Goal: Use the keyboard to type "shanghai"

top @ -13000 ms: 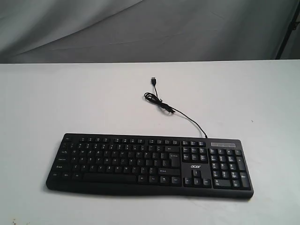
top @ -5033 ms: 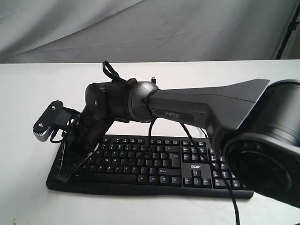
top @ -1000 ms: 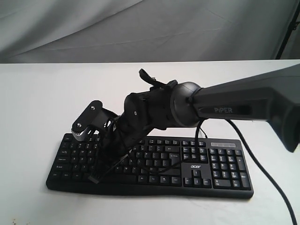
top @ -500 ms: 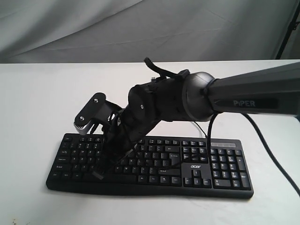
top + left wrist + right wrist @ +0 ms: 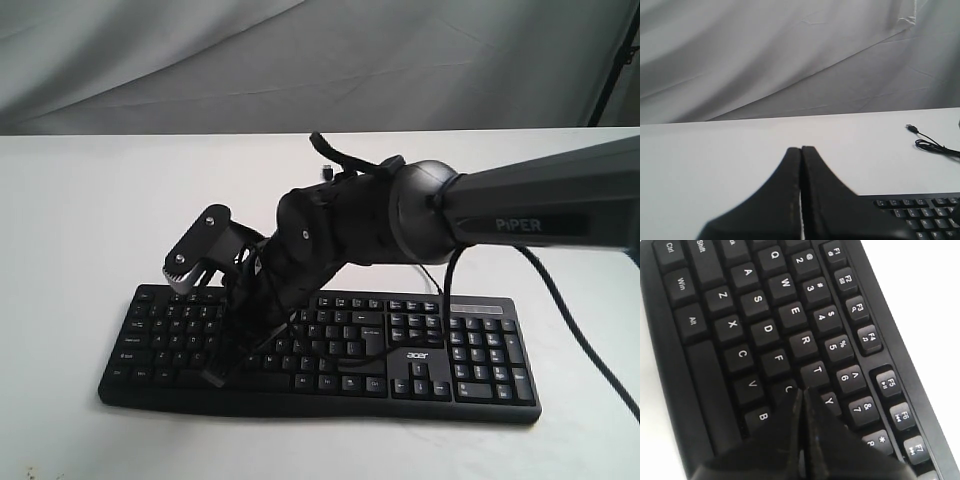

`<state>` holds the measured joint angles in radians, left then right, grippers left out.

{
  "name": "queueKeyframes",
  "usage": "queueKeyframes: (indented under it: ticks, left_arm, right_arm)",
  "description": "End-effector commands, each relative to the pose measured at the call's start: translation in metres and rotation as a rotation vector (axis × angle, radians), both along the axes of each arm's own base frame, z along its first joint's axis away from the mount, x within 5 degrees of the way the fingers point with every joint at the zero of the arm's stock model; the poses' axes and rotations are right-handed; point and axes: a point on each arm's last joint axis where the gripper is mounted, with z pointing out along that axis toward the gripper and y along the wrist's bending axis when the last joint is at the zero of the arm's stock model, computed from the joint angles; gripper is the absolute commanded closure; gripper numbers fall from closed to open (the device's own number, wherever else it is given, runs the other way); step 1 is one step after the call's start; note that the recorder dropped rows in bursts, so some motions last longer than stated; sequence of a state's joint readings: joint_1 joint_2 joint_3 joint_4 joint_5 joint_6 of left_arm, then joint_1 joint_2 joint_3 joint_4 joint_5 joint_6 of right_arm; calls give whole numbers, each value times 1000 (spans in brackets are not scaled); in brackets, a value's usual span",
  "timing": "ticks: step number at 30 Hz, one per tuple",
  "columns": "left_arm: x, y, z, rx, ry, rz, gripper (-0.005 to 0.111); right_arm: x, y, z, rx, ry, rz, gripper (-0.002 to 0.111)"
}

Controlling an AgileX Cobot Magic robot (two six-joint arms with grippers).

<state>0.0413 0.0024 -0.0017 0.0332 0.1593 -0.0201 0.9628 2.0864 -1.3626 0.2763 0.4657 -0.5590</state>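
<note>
The black keyboard (image 5: pixel 470 350) lies across the white table, its "acer" logo by the arrow keys. My right arm reaches over from the right, and the right gripper (image 5: pixel 215 378) points down at the letter keys on the left half. In the right wrist view the right gripper (image 5: pixel 802 390) is shut and holds nothing. Its tip sits at the edge of the G key (image 5: pixel 785 385), just below T, and its fingers hide the keys beyond. My left gripper (image 5: pixel 801 148) is shut and empty over bare table, with a corner of the keyboard (image 5: pixel 920 210) beside it.
The keyboard's thin cable (image 5: pixel 935 146) coils behind it and ends in a USB plug (image 5: pixel 911 128) on the table. The right arm's own black cable (image 5: pixel 570 320) hangs over the number pad side. A grey cloth backdrop (image 5: pixel 300 60) closes the far edge.
Over the last second the right arm has shifted slightly to the right along the letter rows, with its shut tip staying low over the keys. Thirteen seconds ago no arm was over the keyboard.
</note>
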Motion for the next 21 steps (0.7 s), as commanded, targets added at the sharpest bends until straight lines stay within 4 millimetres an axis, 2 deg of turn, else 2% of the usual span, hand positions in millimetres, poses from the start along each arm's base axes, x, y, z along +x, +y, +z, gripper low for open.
queueKeyframes:
  ticks: [1, 21]
  left_arm:
    - [0, 0, 0, -2, -7, -6, 107]
    - [0, 0, 0, -2, -7, -6, 107]
  right_arm:
    - [3, -2, -4, -4, 0, -11, 108]
    - [2, -3, -12, -19, 17, -13, 108]
